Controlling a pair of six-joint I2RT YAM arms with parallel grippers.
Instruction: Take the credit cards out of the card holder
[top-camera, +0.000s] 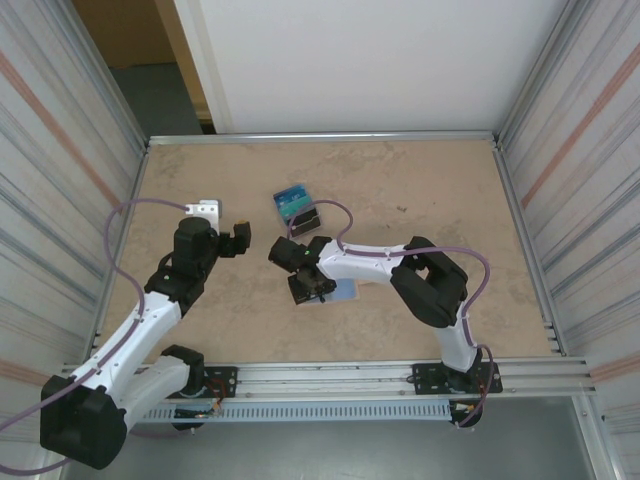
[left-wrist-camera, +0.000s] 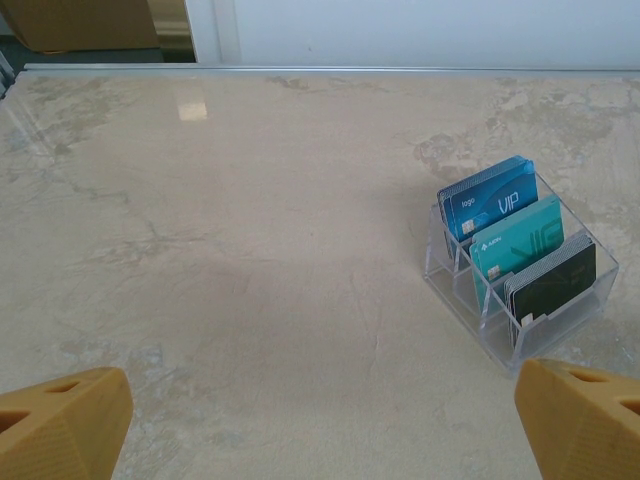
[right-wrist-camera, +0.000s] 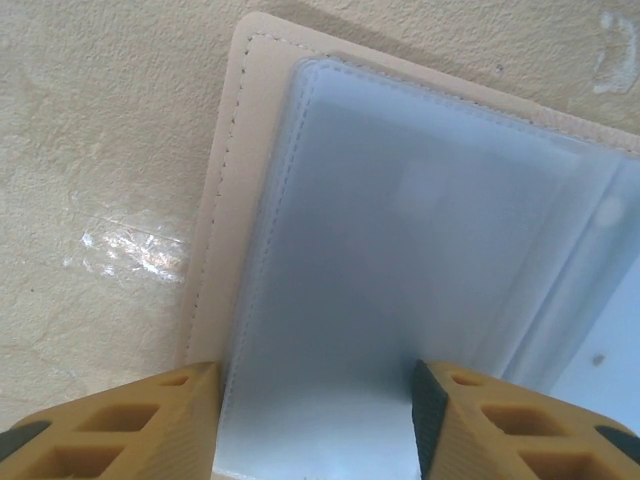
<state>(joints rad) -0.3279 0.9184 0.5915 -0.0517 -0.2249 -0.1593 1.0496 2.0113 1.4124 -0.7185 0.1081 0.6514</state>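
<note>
Looking down from above, the left gripper (top-camera: 243, 240) hangs over the bare table (top-camera: 420, 200) with its jaws spread wide and nothing between them. The right gripper (top-camera: 312, 288) points down onto the card holder (top-camera: 346, 291), which lies near the middle of the table with its pale blue inside showing. Further back, well apart from the holder, a clear tray (top-camera: 312, 217) holds the credit cards (top-camera: 292, 198) on edge.

From the left wrist, the left gripper (left-wrist-camera: 320, 425) stands fully open, its two tan fingers (left-wrist-camera: 60, 420) at the bottom corners. Ahead and to the right sits the clear tray (left-wrist-camera: 450, 275), the credit cards (left-wrist-camera: 505, 240) upright in three compartments: blue at the back, teal in the middle, dark nearest.

From the right wrist, the card holder (right-wrist-camera: 235, 180) lies open and flat, its stitched beige edge on the left and a glossy pale blue sleeve (right-wrist-camera: 400, 250) across most of it. The right gripper (right-wrist-camera: 315, 420) is right over the sleeve with its jaws parted, one finger (right-wrist-camera: 110, 425) by the beige edge and the other further in; nothing is pinched between them. Whether a card sits inside that sleeve I cannot tell.
</note>
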